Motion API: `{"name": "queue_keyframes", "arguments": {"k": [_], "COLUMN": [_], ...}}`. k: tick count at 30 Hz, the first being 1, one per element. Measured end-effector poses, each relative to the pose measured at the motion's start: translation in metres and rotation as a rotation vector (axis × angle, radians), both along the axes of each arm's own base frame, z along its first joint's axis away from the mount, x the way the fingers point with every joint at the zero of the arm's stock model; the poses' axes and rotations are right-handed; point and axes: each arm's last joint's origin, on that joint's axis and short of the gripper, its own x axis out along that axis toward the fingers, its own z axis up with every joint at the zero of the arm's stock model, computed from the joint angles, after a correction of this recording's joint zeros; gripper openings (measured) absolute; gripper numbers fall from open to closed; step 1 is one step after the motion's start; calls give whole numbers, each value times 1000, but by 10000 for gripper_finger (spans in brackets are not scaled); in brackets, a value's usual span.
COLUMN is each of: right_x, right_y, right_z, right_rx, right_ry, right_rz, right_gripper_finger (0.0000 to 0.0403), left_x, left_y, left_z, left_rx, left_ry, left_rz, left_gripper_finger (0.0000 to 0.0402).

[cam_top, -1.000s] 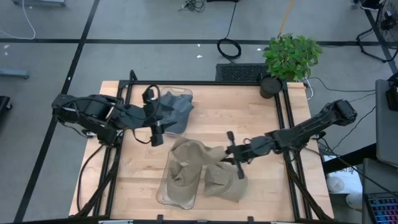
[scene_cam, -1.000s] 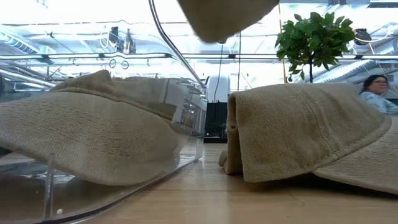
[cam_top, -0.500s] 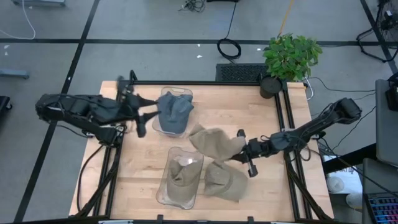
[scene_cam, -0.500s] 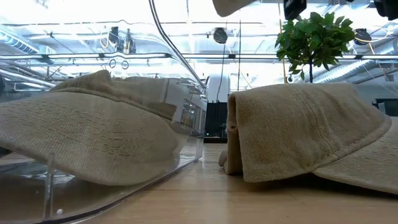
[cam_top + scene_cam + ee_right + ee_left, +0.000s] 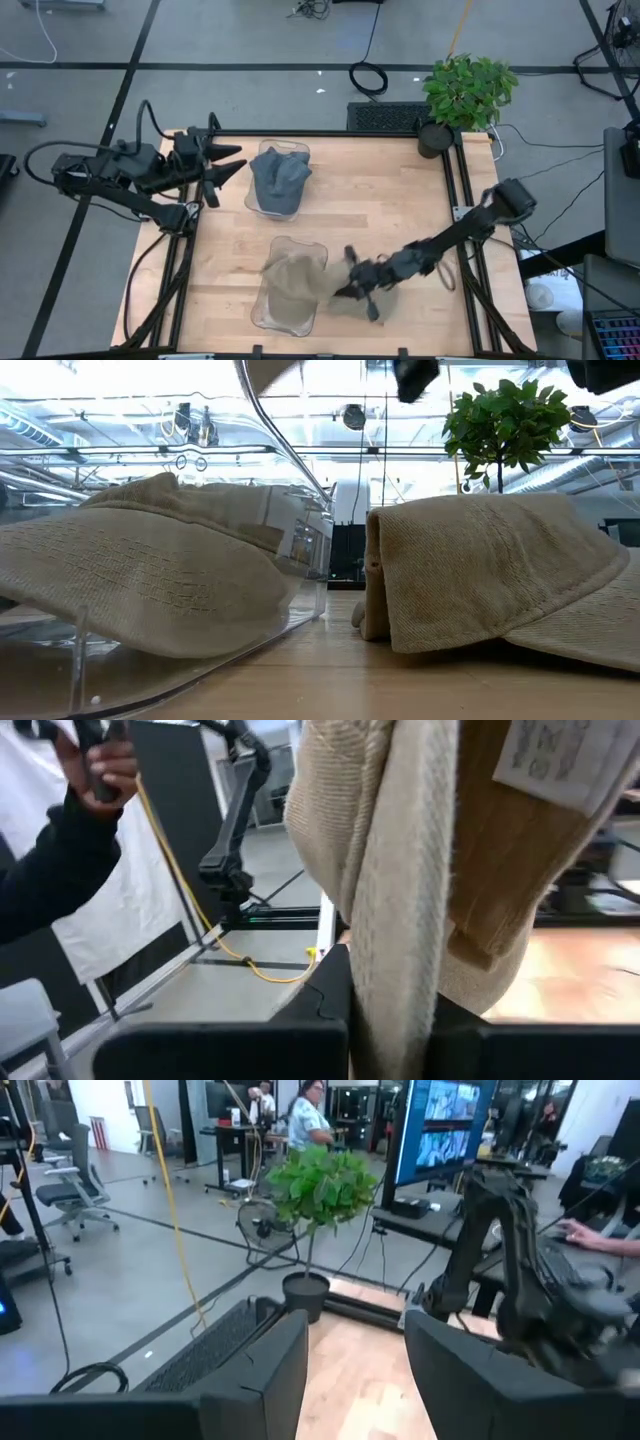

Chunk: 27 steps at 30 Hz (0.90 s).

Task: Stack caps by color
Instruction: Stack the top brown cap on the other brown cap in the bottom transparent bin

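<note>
Tan cap (image 5: 400, 870), carried: soft khaki fabric pinched between the shut fingers of the right hand (image 5: 352, 284), sticking out past the fingertips because the cloth has some stiffness of its own; it is held over the near clear bin (image 5: 268, 310), judged so it can drop onto its own colour

Tan caps in that bin (image 5: 140, 570): directly beneath and just beside the right hand, piled one on another; the pile domes against the bin wall

Loose tan cap (image 5: 385, 302) on the bench (image 5: 380, 190): right below the right hand's wrist side, just clear of the bin's flank, crown up; judged next in line for the tan pile

Blue-grey caps (image 5: 280, 178): in the far clear bin (image 5: 252, 205), well apart from the right hand, just beside the left hand (image 5: 222, 165); kept separate by colour

Left hand: empty, fingers partly spread, held at the bench's far left edge clear of the blue-grey pile, judged parked out of the other arm's way

Potted plant (image 5: 468, 92): at the far right corner, well away from both hands
</note>
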Motion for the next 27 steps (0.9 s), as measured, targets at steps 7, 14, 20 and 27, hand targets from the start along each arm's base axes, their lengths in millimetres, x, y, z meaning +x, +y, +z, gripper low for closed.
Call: {"name": "queue_keyframes", "arguments": {"k": [7,14,20,27], "right_x": [50,78,86,83], "right_y": [45,59,64,80], "right_z": [-21,-59,-74,-66], "right_rx": [-29,-87,-91,-117], "right_ry": [0,39,20,-21], "right_rz": [37,-79,-118,-85], "right_gripper_finger": [0,0,0,0], "left_x": [0,0,0,0], "left_y": [0,0,0,0], "left_z": [0,0,0,0], "left_rx": [2,2,2,2], "left_ry": [-1,0,0,0], "left_rz": [-1,-1,-1,-1], "left_gripper_finger": [175,175,175,175]}}
